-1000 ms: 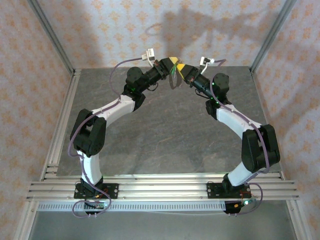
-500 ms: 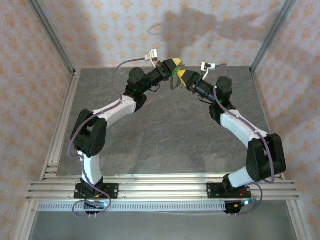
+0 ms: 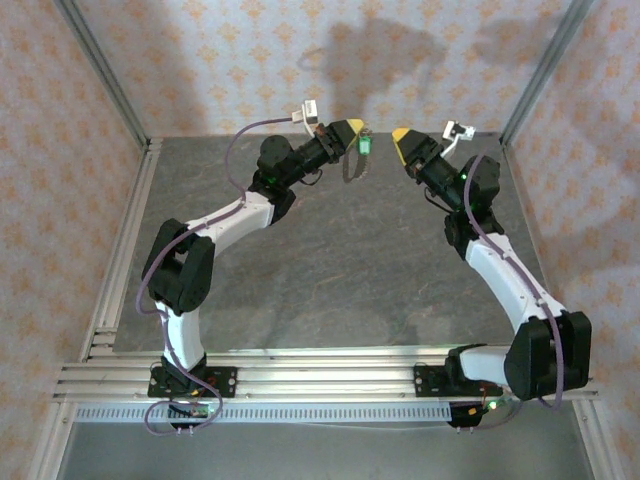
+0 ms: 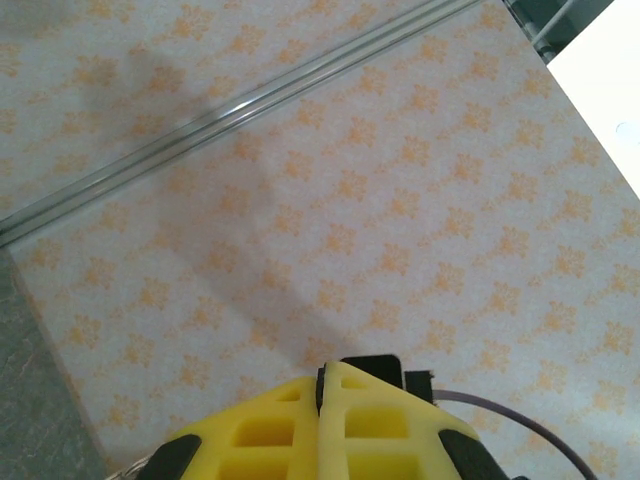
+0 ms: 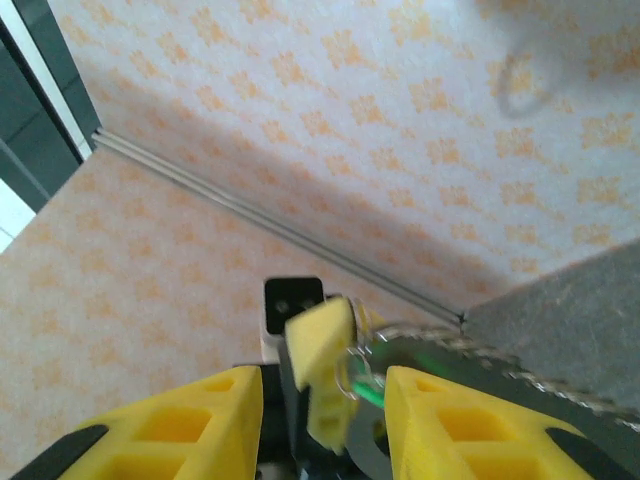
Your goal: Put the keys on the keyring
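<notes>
My yellow-fingered left gripper (image 3: 352,127) is holding a tan-brown keyring (image 3: 349,168), a green-headed key (image 3: 365,146) hanging beside it, orange-flowered wallpaper (image 3: 250,60) beyond.

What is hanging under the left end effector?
The keyring dangles below the shut left end effector, the green key at its top. The pinched part of the strap is hidden inside the grip.

No readable text, label, number or sign anywhere (orange floral motifs on the wallpaper (image 3: 200,50)).

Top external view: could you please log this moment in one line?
left gripper: jaws shut on tan toothed strap keyring | green-headed metal key: hanging beside it | right gripper: jaws open, empty
</notes>
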Robot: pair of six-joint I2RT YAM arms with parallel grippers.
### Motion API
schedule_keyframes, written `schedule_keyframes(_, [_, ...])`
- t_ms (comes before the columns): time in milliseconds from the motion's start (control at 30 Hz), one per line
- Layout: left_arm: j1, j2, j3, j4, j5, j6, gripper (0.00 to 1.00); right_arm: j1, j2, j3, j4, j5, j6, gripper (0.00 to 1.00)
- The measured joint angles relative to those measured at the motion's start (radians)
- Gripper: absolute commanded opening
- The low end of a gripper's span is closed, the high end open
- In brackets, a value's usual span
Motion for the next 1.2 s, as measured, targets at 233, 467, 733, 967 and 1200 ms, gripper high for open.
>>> schedule_keyframes(233, [-0.006, -0.001, 0.000, -0.028, -0.008, 0.026, 0.00, 0.084, 0.059, 0.064, -0.007, 0.114, 0.014, 0.36])
schedule_keyframes(467, [-0.011, -0.001, 0.000, -0.031, -0.011, 0.041, 0.00, 0.106, 0.098, 0.064, -0.021, 0.153, 0.023, 0.36])
schedule_keyframes(733, [-0.011, -0.001, 0.000, -0.031, -0.011, 0.041, 0.00, 0.110, 0.106, 0.064, -0.022, 0.169, 0.023, 0.34])
schedule_keyframes(967, [-0.011, -0.001, 0.000, -0.031, -0.011, 0.041, 0.00, 0.117, 0.136, 0.066, -0.022, 0.169, 0.023, 0.30])
schedule_keyframes(1200, [-0.011, -0.001, 0.000, -0.031, -0.011, 0.041, 0.00, 0.123, 0.150, 0.097, -0.022, 0.169, 0.023, 0.28])
